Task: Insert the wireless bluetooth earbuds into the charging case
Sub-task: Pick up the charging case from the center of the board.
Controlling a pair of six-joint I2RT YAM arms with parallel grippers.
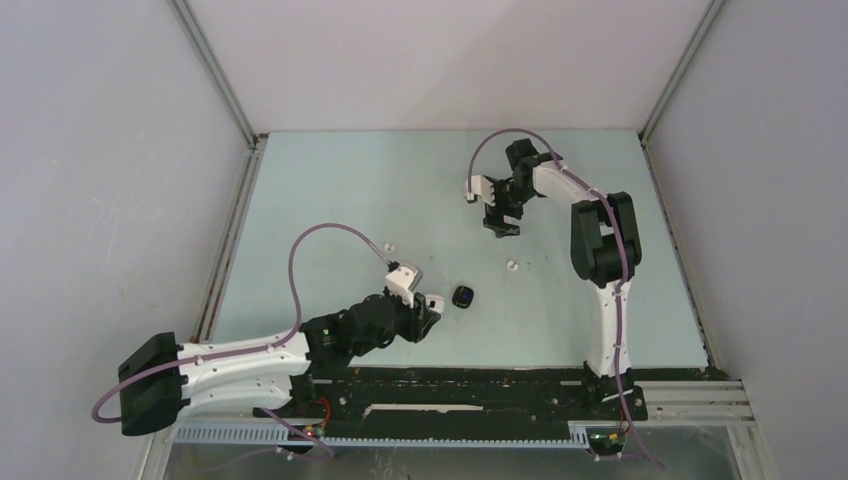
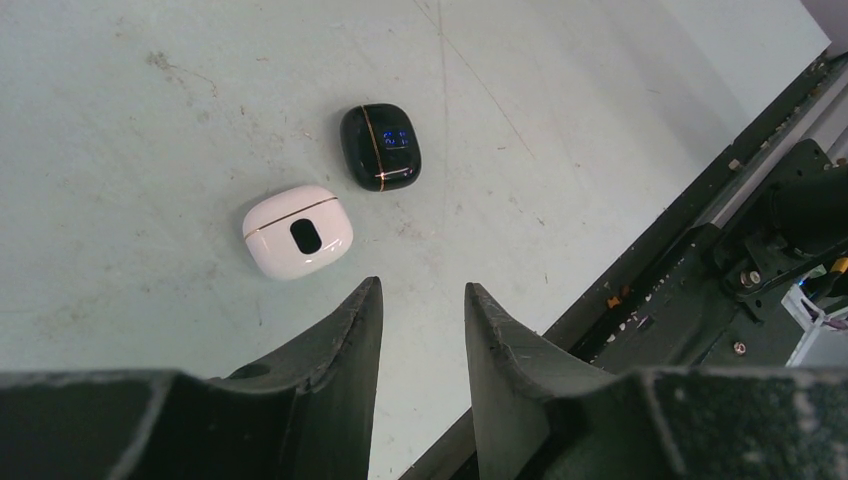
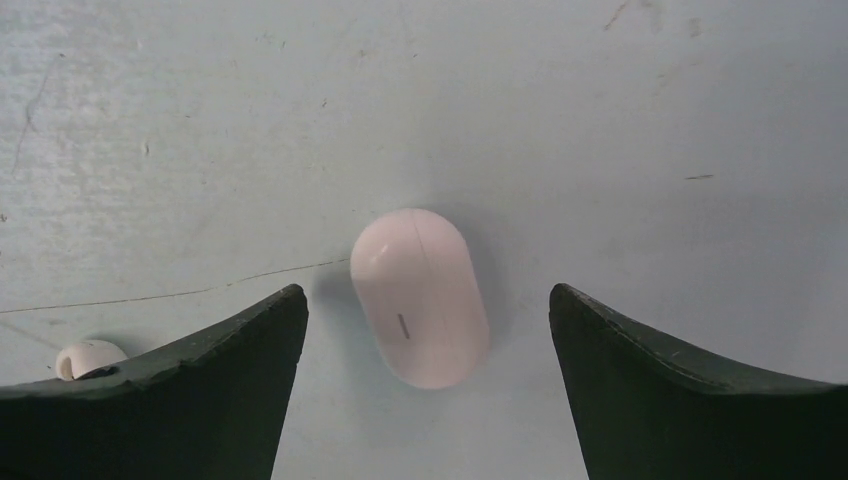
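While nothing is being held, loose earbuds (image 1: 511,265) are lying on the bench (image 1: 330,180)
Nearest, left jaws are hanging partly parted, gripping nothing, short of a white case (image 2: 297,232) and a black case (image 2: 380,146); beyond, the tiny earbuds are looking light, slick, easily flicked, best pinched across the body; farthest, right jaws are gaping wide astride an oblong case (image 3: 420,297), not touching; shut lids are probably blocking insertion

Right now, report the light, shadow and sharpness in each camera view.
Top external view: even, soft light, no glare, little fine detail. Left wrist view: white case and black case sharp, the black one's display glowing blue; the gripper dark in the foreground. Right wrist view: pale case slightly soft, a faint shadow at its edge.
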